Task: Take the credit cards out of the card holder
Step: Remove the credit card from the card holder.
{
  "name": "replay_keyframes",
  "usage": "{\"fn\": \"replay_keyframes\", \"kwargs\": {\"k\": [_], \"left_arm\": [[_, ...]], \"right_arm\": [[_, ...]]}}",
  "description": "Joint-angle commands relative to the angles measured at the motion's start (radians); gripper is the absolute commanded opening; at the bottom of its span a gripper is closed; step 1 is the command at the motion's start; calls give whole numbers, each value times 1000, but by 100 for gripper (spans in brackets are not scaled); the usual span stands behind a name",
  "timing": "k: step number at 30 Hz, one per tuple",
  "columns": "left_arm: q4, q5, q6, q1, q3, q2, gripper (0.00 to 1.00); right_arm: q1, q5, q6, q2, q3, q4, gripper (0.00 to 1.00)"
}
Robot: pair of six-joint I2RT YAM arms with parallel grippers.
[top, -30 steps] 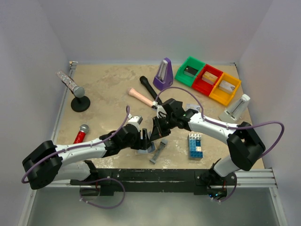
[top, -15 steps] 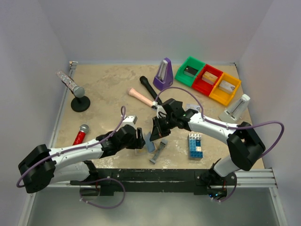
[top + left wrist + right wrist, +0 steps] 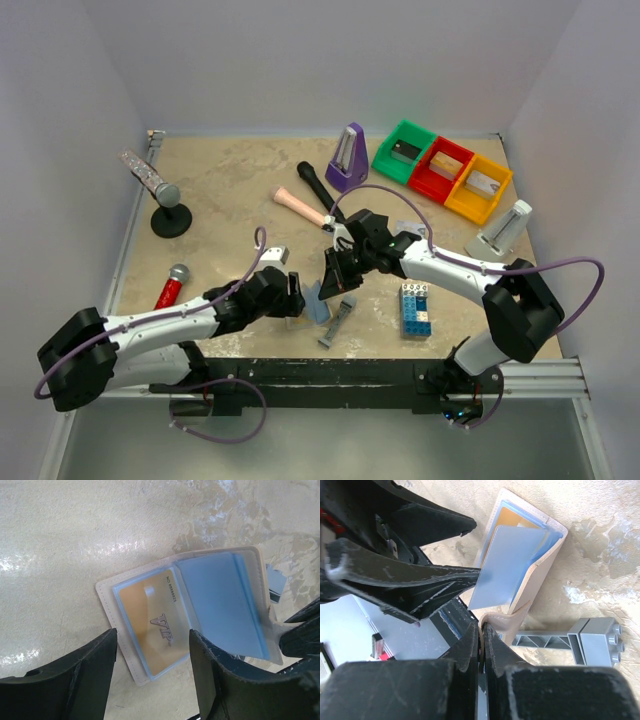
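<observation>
Both my grippers are at the card holder (image 3: 318,303), which lies open by the table's (image 3: 220,200) near edge, just left of a grey bar piece (image 3: 338,320). My left gripper (image 3: 152,635) hangs over it, jaws spread wide. A tan credit card (image 3: 150,625) shows in one clear pocket. Just beyond, my right gripper (image 3: 482,627) is clamped on the holder's pale edge.

Card holder (image 3: 150,577): lies spread out at mid-frame, tilted, on the mottled beige table (image 3: 75,540).
Left panel: tan card (image 3: 150,630) marked VIP under a clear sleeve.
Right panel: covered by a light-blue leaf.
Left gripper (image 3: 152,647): dark fingers (image 3: 85,675) spread wide along the bottom, with the holder's lower edge between them.
</observation>
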Motion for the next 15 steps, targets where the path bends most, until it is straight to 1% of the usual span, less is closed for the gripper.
{"fn": "replay_keyframes", "kwargs": {"k": [1, 3, 5, 8, 10, 12, 14, 15], "left_arm": [[60, 21, 36, -3, 50, 52, 63], [71, 41, 54, -3, 85, 82, 63], [71, 59, 74, -3, 130, 117, 63], [81, 81, 94, -3, 180, 167, 63], [86, 98, 99, -3, 213, 200, 63], [103, 122, 102, -3, 237, 234, 63], [114, 135, 99, -3, 254, 269, 63], [115, 138, 97, -3, 260, 288, 63]], "right_arm": [[5, 32, -4, -39, 4, -17, 8], [5, 44, -1, -53, -2, -23, 24], [5, 69, -2, -71, -9, -35, 36], [3, 129, -4, -117, -19, -66, 44], [3, 173, -11, -160, -29, -87, 46], [3, 204, -22, -191, -36, -96, 44], [3, 202, -34, -205, -39, -95, 36], [2, 198, -37, -202, -39, -96, 26]]}}
